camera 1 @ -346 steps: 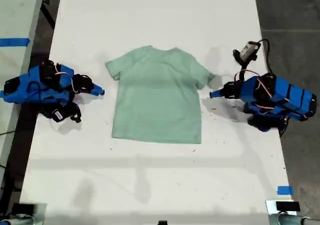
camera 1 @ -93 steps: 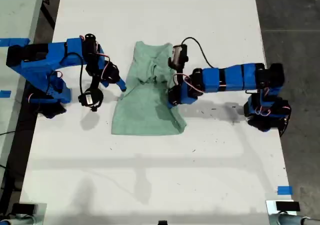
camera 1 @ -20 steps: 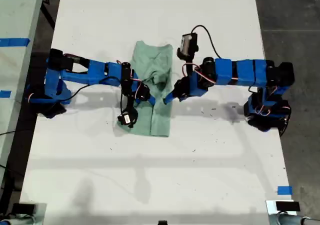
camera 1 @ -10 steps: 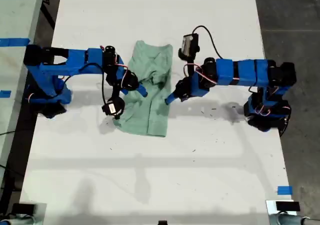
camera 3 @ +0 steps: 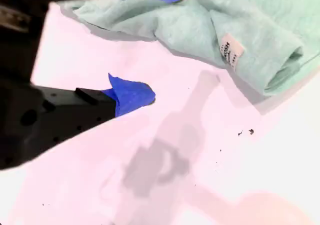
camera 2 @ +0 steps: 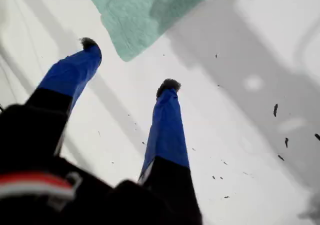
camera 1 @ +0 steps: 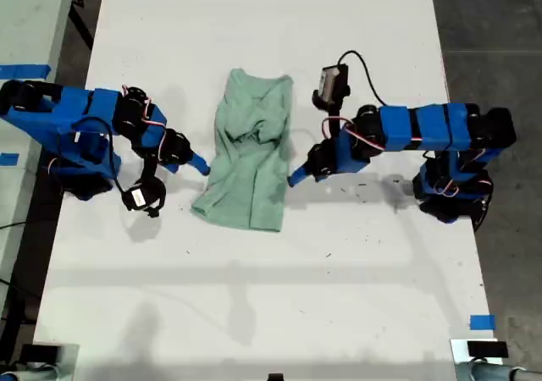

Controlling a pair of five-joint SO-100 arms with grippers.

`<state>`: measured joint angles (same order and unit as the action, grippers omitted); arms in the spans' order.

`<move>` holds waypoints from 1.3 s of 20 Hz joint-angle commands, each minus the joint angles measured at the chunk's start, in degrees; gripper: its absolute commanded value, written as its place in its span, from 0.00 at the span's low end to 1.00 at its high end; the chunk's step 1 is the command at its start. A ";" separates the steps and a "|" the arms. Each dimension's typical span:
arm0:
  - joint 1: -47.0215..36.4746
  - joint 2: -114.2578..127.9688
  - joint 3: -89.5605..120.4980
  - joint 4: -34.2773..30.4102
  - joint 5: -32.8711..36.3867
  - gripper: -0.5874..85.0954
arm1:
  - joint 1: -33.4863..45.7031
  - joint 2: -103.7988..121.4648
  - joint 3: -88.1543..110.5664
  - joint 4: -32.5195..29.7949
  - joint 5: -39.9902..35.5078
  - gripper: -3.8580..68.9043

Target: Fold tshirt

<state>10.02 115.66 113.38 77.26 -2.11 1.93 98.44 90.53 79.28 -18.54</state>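
The pale mint-green tshirt (camera 1: 250,165) lies on the white table (camera 1: 254,313), folded lengthwise into a narrow, rumpled strip. One blue arm's gripper (camera 1: 201,163) sits at its edge on the exterior view's left. The other arm's gripper (camera 1: 295,178) is at its edge on the right. Which arm is first, I cannot tell. My first gripper (camera 2: 130,65) is open and empty over bare table, with a flat corner of the tshirt (camera 2: 145,10) just beyond its tips. My second gripper (camera 3: 150,42) is open and empty beside bunched tshirt (camera 3: 240,20) fabric that bears a small label (camera 3: 232,48).
Both arm bases stand at the table's sides in the exterior view, one on the left (camera 1: 76,157) and one on the right (camera 1: 453,186). A cabled camera (camera 1: 332,85) rides above the right arm. Blue tape (camera 1: 481,322) marks the near right corner.
The flat tshirt has been folded in from both sides. Over the last second the arm on the exterior view's left drew back off the shirt, and the right one backed away slightly.
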 commanded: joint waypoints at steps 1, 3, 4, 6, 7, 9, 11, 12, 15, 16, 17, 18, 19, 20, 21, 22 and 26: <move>2.29 -4.04 -5.01 -2.20 -0.35 0.30 | -1.85 -1.23 -5.80 0.26 0.62 0.38; 2.99 -11.87 -11.07 -3.34 1.41 0.30 | -2.37 -7.47 -11.87 0.26 -0.09 0.38; 3.34 -15.64 -13.71 -4.13 1.93 0.31 | -2.55 -10.90 -14.94 0.26 -0.44 0.38; 3.96 -20.83 -16.08 -8.26 2.72 0.31 | -2.99 -18.46 -21.62 0.26 -1.32 0.38; 4.13 -22.68 -16.61 -10.28 3.08 0.31 | -3.16 -22.41 -25.05 0.26 -1.58 0.38; 4.39 -25.22 -16.96 -12.30 3.08 0.31 | -3.69 -29.09 -31.20 0.26 -2.20 0.38; 4.92 -26.98 -16.96 -13.45 2.99 0.29 | -4.13 -34.01 -34.80 -0.09 -2.37 0.38; 5.19 -28.04 -16.96 -13.97 2.64 0.28 | -4.31 -35.77 -35.42 -0.70 -2.29 0.38; 6.15 -32.87 -17.40 -16.26 0.79 0.26 | -4.92 -39.99 -35.86 -3.87 -1.85 0.38; 6.24 -34.89 -17.84 -17.23 0.44 0.26 | -5.19 -42.10 -36.56 -4.66 -1.76 0.38; 6.24 -37.35 -18.46 -17.93 0.35 0.25 | -5.36 -45.35 -39.02 -4.31 -1.58 0.38; 6.06 -39.73 -19.25 -18.11 0.35 0.25 | -5.45 -48.87 -41.40 -4.04 -1.41 0.38; 5.80 -41.48 -19.60 -18.28 0.00 0.25 | -5.45 -51.94 -43.07 -4.04 -0.97 0.38; 5.71 -42.45 -19.69 -18.37 -0.26 0.24 | -5.45 -53.96 -43.86 -4.13 -0.44 0.38; 5.63 -43.07 -19.69 -18.37 -0.44 0.24 | -5.45 -55.20 -43.95 -4.31 0.00 0.36; 5.63 -43.33 -19.69 -18.37 -0.62 0.22 | -5.36 -55.90 -43.95 -3.96 0.53 0.32; 5.63 -43.33 -19.69 -18.46 -1.14 0.01 | -5.62 -56.16 -43.77 -2.81 1.23 0.02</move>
<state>16.08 72.42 95.01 59.06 -2.64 -2.72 42.63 46.41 75.32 -17.49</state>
